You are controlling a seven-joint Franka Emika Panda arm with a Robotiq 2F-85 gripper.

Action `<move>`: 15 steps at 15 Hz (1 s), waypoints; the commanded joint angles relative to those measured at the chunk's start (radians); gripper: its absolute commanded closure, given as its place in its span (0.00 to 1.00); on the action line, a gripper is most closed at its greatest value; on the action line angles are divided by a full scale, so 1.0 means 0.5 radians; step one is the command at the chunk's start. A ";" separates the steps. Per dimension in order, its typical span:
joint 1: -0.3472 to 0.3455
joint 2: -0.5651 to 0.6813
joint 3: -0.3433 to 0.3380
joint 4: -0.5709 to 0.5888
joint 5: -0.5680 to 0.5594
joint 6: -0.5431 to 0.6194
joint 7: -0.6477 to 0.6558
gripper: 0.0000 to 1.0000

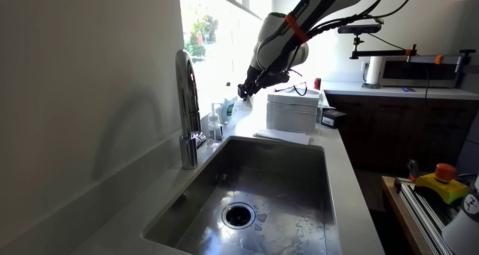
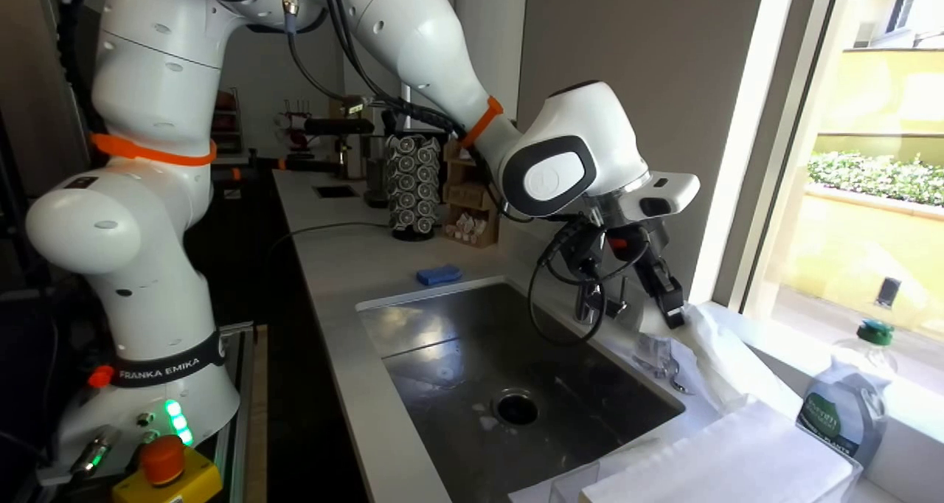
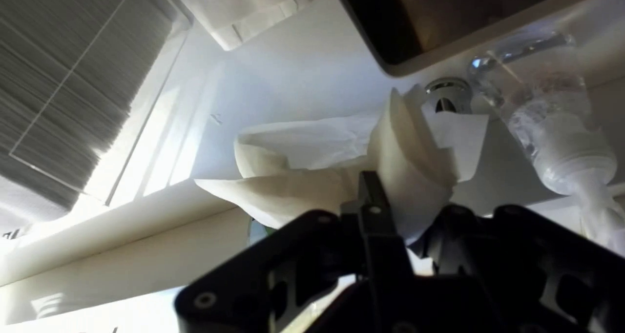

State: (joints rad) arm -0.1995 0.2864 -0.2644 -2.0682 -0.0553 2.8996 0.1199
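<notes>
Paper point(image 3: 337, 181) hangs crumpled from the fingers point(image 3: 373, 196), which are closed on it, above the counter point(image 1: 350, 210) by the window point(image 1: 213, 42). Its loose ends flare between the pump point(image 1: 214, 126) and the stack point(image 1: 293, 114); whether they touch the counter I cannot tell. A firm pinch and slow, smooth motion should serve best, with the ends clear of the pump and the green-capped bottle point(image 2: 844, 414); farther out lies the sink point(image 1: 277, 152).

In an exterior view we saw our gripper point(image 1: 246, 97) pinching a thin white sheet point(image 1: 240, 111) over the counter point(image 1: 341, 172) | we noted a pump bottle point(image 1: 214, 126) near the chrome faucet point(image 1: 188, 111) | we saw water drops point(image 1: 261, 217) beside the drain point(image 1: 238, 215) in the sink point(image 1: 277, 187)
</notes>
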 commanded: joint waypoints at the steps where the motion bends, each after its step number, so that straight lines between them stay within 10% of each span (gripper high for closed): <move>1: 0.088 0.068 -0.150 0.020 -0.104 0.075 0.236 0.98; 11: -0.012 0.391 -0.074 0.257 0.122 0.216 0.157 0.98; 12: -0.019 0.427 -0.063 0.284 0.140 0.211 0.154 0.68; 15: -0.034 0.511 -0.045 0.359 0.172 0.193 0.149 0.52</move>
State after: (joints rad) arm -0.1956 0.4853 -0.3072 -1.9438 -0.0006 2.9983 0.2133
